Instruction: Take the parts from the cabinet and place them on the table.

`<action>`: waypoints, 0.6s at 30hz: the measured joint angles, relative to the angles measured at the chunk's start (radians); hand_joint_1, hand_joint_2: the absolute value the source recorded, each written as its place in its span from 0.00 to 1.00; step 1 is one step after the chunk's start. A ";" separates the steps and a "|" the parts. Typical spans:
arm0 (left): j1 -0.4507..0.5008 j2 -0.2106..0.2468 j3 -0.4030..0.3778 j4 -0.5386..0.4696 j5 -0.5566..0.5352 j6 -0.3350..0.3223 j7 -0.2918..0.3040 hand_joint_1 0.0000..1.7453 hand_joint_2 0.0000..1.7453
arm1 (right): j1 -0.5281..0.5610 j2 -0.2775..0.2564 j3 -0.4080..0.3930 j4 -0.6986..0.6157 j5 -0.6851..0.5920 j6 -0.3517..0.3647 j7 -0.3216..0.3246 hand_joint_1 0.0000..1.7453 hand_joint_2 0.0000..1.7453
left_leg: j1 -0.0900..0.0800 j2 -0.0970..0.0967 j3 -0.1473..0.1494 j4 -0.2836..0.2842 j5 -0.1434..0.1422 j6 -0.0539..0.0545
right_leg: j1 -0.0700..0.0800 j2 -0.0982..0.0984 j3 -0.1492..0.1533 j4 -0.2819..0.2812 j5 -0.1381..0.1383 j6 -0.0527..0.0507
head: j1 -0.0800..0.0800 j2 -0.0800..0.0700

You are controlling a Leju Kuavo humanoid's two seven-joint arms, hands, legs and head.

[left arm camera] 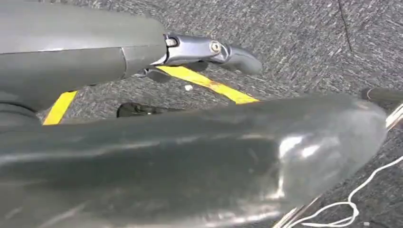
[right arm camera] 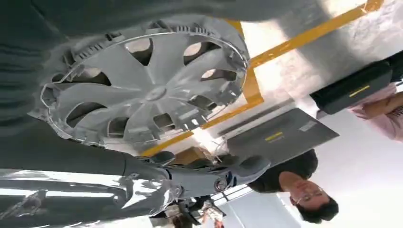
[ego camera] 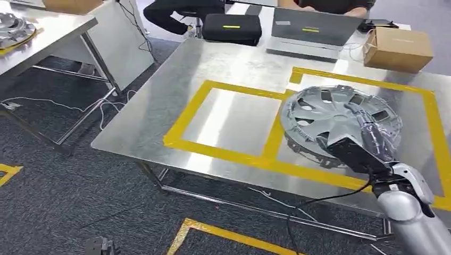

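A silver hubcap (ego camera: 330, 114) lies on the steel table (ego camera: 154, 117), over the right-hand one of two yellow taped squares (ego camera: 372, 82). My right hand (ego camera: 369, 135) is over its near right side, not gripping it. The right wrist view has the hubcap (right arm camera: 147, 90) apart from the hand. My left hand (left arm camera: 190, 156) hangs over the carpet beside a yellow floor line; its fingers (left arm camera: 214, 50) are stretched out and hold nothing.
The left taped square (ego camera: 228, 119) is bare. At the table's far edge stand a cardboard box (ego camera: 399, 49), a grey laptop (ego camera: 314, 29) and a black case (ego camera: 232, 26), with a person seated behind them. Another hubcap (ego camera: 13, 26) lies on a table at far left. Cables trail on the floor.
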 joint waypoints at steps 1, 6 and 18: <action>0.000 0.000 0.001 0.000 0.000 0.000 0.000 0.00 0.00 | 0.006 0.000 0.000 -0.001 0.000 0.000 0.000 0.00 0.00 | 0.000 0.000 -0.001 0.000 0.002 -0.002 | 0.000 0.000 -0.020 0.057 -0.017 0.001 | 0.000 0.000; 0.000 -0.002 0.003 0.000 0.000 0.000 0.000 0.00 0.00 | 0.007 0.000 -0.003 -0.008 0.000 0.000 -0.001 0.00 0.00 | 0.007 -0.002 -0.010 0.005 0.018 -0.027 | -0.008 0.000 0.167 -0.263 0.097 0.011 | 0.001 0.000; -0.001 -0.002 0.010 -0.005 -0.007 0.000 -0.001 0.00 0.00 | 0.014 0.005 -0.009 -0.015 0.001 -0.003 -0.002 0.00 0.00 | 0.008 -0.001 -0.096 0.313 -0.164 -0.070 | 0.007 0.010 0.053 -0.238 0.194 -0.062 | -0.003 0.000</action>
